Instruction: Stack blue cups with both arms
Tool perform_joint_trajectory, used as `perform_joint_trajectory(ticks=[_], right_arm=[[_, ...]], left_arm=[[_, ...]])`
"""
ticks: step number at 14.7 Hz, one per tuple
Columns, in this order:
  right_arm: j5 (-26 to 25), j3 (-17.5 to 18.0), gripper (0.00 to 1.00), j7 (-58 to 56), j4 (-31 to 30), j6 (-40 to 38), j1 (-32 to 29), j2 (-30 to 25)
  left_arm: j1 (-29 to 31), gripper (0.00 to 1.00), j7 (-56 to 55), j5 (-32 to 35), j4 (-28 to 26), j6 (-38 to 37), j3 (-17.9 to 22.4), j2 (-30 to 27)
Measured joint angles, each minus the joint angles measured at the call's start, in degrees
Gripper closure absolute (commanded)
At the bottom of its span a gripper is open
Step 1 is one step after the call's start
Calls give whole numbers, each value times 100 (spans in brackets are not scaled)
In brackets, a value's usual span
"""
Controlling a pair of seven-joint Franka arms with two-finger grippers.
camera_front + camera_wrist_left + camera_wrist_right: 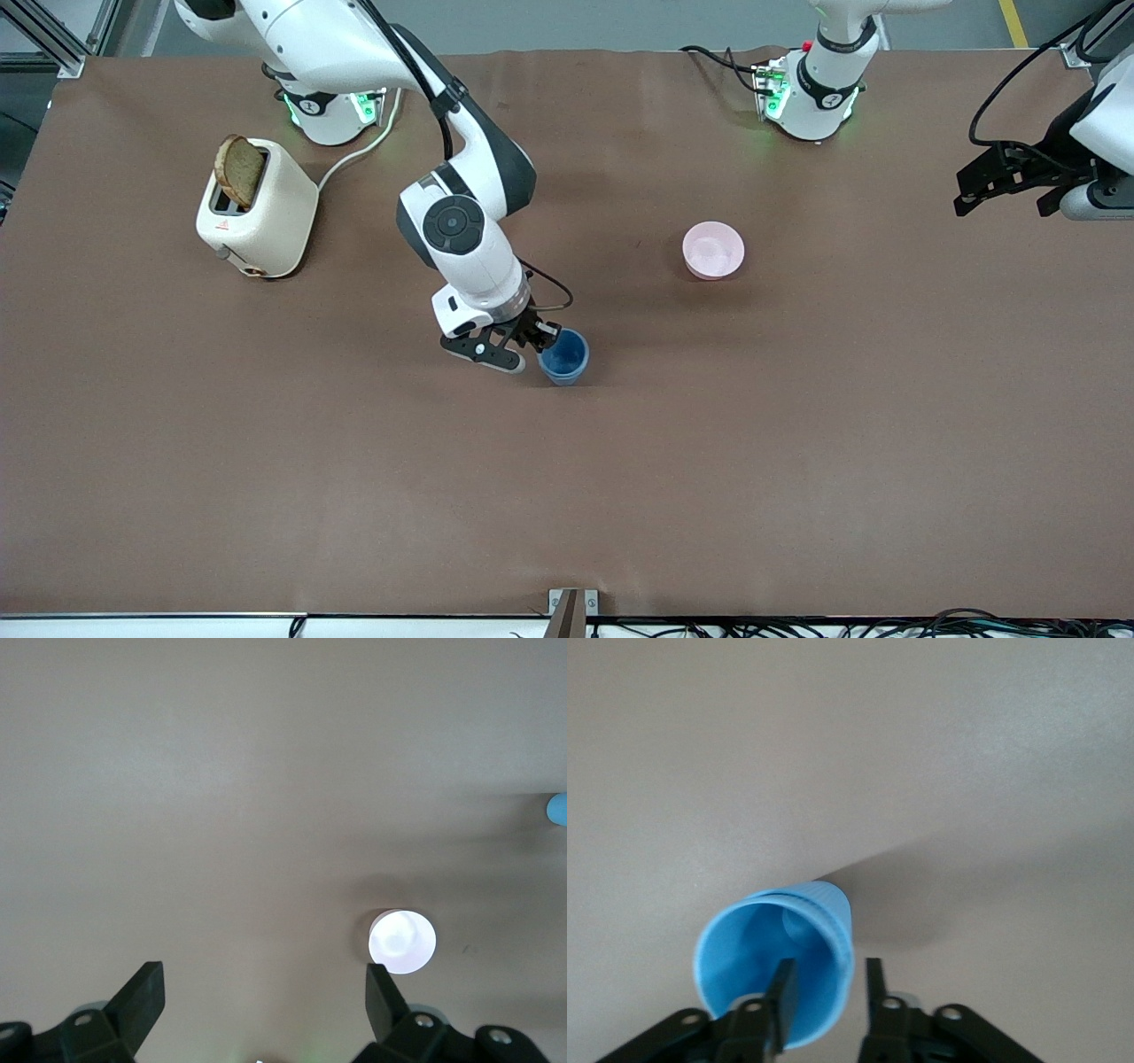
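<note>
A blue cup [563,356] stands upright on the brown table near its middle. In the right wrist view the blue cup [744,957] shows a double rim edge, as if one cup sits inside another; I see no separate second cup. My right gripper [542,341] is down at the cup's rim, open. One finger [782,992] is inside the cup and the other is outside, clear of the wall. My left gripper [1003,197] waits open and empty, high over the left arm's end of the table. The left wrist view shows its own gripper [263,985] and a sliver of blue cup [558,808].
A pink bowl [713,250] sits on the table between the cup and the left arm's base; it also shows in the left wrist view [402,942]. A cream toaster [257,213] with a slice of bread [239,170] stands toward the right arm's end.
</note>
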Motion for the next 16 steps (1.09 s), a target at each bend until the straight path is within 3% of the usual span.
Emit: perform_joint_trajectory(ticks=[5, 11, 16], right_arm=[[-99, -225, 5, -394, 139, -309, -392, -421], [-252, -337, 4, -2422, -178, -1914, -2128, -1960], [-309, -345, 0, -4117, -309, -3077, -3440, -2851]], left_arm=[[-5, 0, 0, 0, 16, 0, -4, -22], [-6, 0, 6, 0, 53, 0, -4, -30], [-5, 0, 9, 0, 68, 0, -2, -30]])
